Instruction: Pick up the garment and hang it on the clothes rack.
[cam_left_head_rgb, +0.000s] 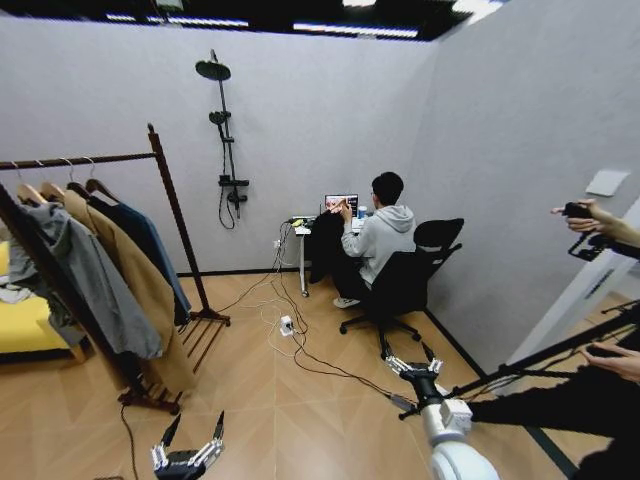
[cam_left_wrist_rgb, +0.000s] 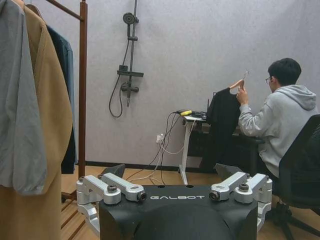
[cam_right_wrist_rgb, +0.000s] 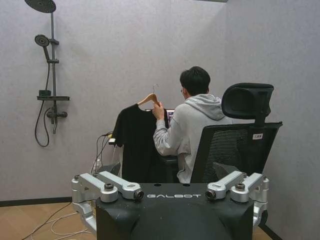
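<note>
L gripper (cam_left_head_rgb: 186, 452) well above the wood floor, fingers apart, nothing held. R gripper (cam_left_head_rgb: 409, 365) well above the floor at right, fingers apart, nothing held. Clothes rack (cam_left_head_rgb: 166, 180) stands fwd-left of the L gripper. Garment (cam_left_head_rgb: 150, 245), dark teal-blue, hangs on the rack's top rail, at the end nearest the far post, just beside a tan coat (cam_left_head_rgb: 130, 275), with a grey hooded top (cam_left_head_rgb: 85, 275) next along.

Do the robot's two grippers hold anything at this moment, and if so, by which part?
Nothing is held. The left gripper and the right gripper are both open and empty, well above the floor. The blue jacket hangs on the clothes rack.
</note>
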